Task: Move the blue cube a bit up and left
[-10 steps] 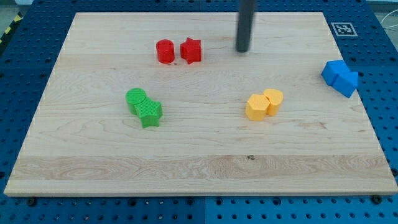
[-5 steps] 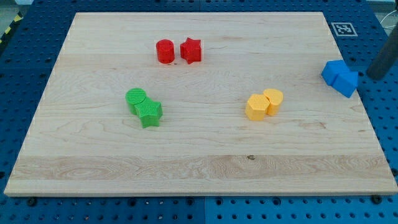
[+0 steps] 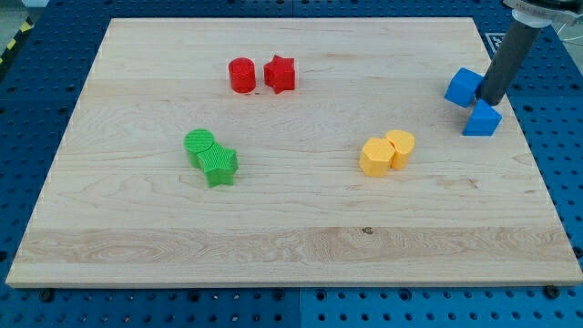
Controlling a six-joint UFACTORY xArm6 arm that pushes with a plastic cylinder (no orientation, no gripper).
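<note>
1. Pale wood table [image 3: 291, 228], matt, with fine straight grain and a few dark knots.
2. Blue cube [image 3: 464, 87] and second blue block [image 3: 481, 119]: matt plastic, smooth faces.
3. Green star [image 3: 219, 165], red star [image 3: 280, 74], yellow blocks [image 3: 386, 151]: ribbed, matt plastic tops.
4. Dark rod, smooth with faint sheen, down to my tip [image 3: 492, 100].

Single view only, no second camera to overlap with. Looks down at a steep angle on the wooden board [image 3: 291, 237] from beyond its near long edge, facing toward its far edge. Mid distance: whole board fits, blue pegboard base [image 3: 36, 100] showing around the board on all sides.
</note>
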